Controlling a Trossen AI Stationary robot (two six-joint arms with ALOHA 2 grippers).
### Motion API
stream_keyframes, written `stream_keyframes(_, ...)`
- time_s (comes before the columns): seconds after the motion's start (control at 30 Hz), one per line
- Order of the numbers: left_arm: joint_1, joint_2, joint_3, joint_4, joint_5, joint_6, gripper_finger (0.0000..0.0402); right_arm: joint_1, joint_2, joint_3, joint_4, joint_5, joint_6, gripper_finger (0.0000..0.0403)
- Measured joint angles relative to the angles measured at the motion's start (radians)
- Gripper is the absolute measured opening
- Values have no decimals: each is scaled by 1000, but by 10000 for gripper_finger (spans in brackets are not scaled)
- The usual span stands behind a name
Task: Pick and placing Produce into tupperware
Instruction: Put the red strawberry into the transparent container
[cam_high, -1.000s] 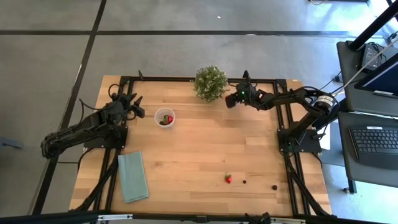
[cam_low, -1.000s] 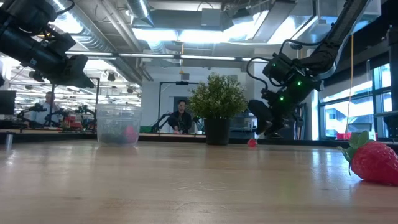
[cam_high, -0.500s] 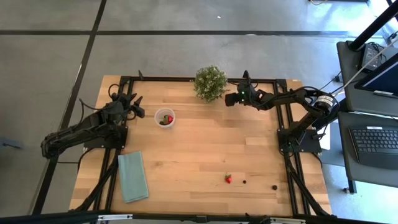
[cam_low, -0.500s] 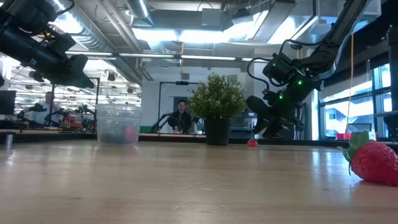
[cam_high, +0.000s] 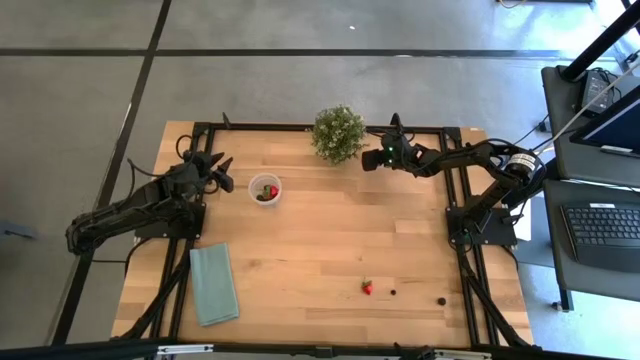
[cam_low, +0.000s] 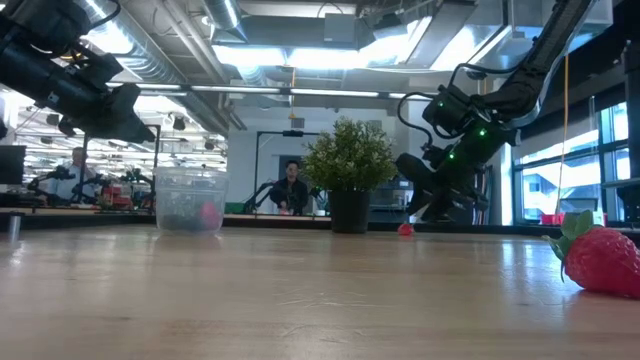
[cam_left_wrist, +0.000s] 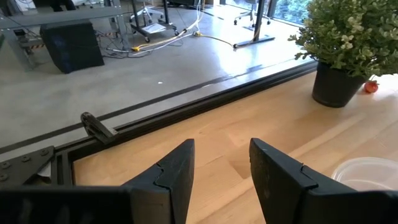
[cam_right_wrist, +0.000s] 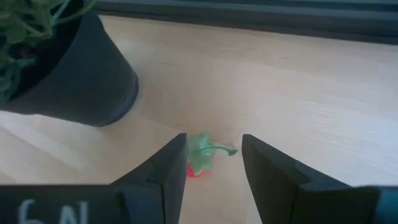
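The tupperware (cam_high: 265, 189), a small clear round cup with red and dark produce inside, stands on the table's far left part. My left gripper (cam_high: 222, 170) hovers open just left of it, and the cup's rim (cam_left_wrist: 367, 174) shows beyond its fingers. A small strawberry (cam_right_wrist: 198, 159) with green leaves lies on the wood beside the plant pot. My right gripper (cam_right_wrist: 213, 140) is open above it, slanting down, a finger on either side. Near the front edge lie another strawberry (cam_high: 367, 287) and two dark berries (cam_high: 392, 292) (cam_high: 441, 299).
A bushy potted plant (cam_high: 338, 132) stands at the far edge, close to the left of my right gripper. A teal cloth (cam_high: 214, 283) lies flat at the front left. Bare wood stretches across the table's middle.
My right gripper has rolled a little about its own pointing line while staying in place over the small strawberry. Nothing on the table has moved.
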Motion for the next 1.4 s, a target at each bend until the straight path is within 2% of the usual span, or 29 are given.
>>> stream_keyframes(0.57, 0, 0, 0, 0, -5, 3, 145, 0, 0, 0, -17, -25, 2, 152)
stream_keyframes(1.17, 0, 0, 0, -10, -11, 11, 145, 0, 0, 0, -16, -25, -6, 13)
stream_keyframes(1.4, 0, 0, 0, -30, -10, 11, 145, 0, 0, 0, -12, -41, -25, 4)
